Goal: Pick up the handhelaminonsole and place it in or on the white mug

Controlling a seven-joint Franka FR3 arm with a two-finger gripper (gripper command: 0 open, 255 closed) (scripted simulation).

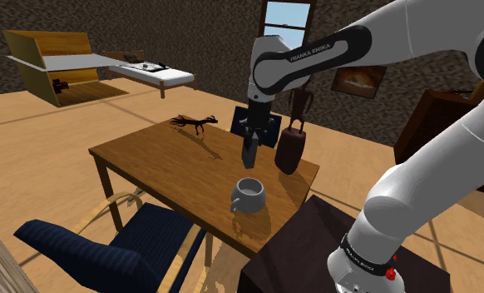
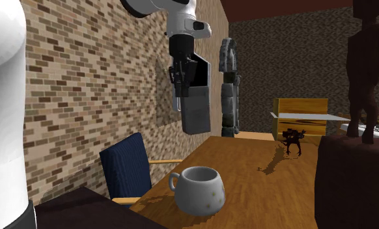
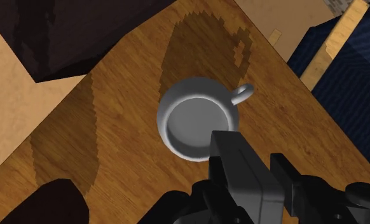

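- Nearest you in the shoulder view: the dark stand [image 1: 303,254] at the frame's 5 o'clock. A navy chair [image 1: 107,250] with pale wooden arms is at 7 o'clock, drawn up to the near edge of the wooden table [image 1: 165,162].
- Next is the white mug [image 1: 250,194], upright on the table near its stand-side end. Its handle points to about 8 o'clock, toward the chair. The wrist view looks straight down onto its bare grey bottom.
- The gripper [image 1: 249,156] hangs at the mug's 12 o'clock, fingers pointing down and clamped on the handheld console [image 2: 198,104].
- The console is a flat dark grey slab, held with its long side vertical. It's in the air and apart from the mug.
- The second exterior view shows a clear gap between the console's lower edge and the mug's rim.
- In the wrist view the console's lower end lines up over the rim, not over the middle of the opening.
- A dark brown statue [image 1: 290,150] stands on the table at the mug's 1 o'clock, just beside the gripper.
- Farther out, a small dark animal figurine [image 1: 195,123] stands at the mug's 11 o'clock, near the table's far edge.
- Far back: a yellow wooden shelf unit [image 1: 49,58] at the frame's 10 o'clock, and a window [image 1: 286,21] showing blue sky at 12 o'clock.
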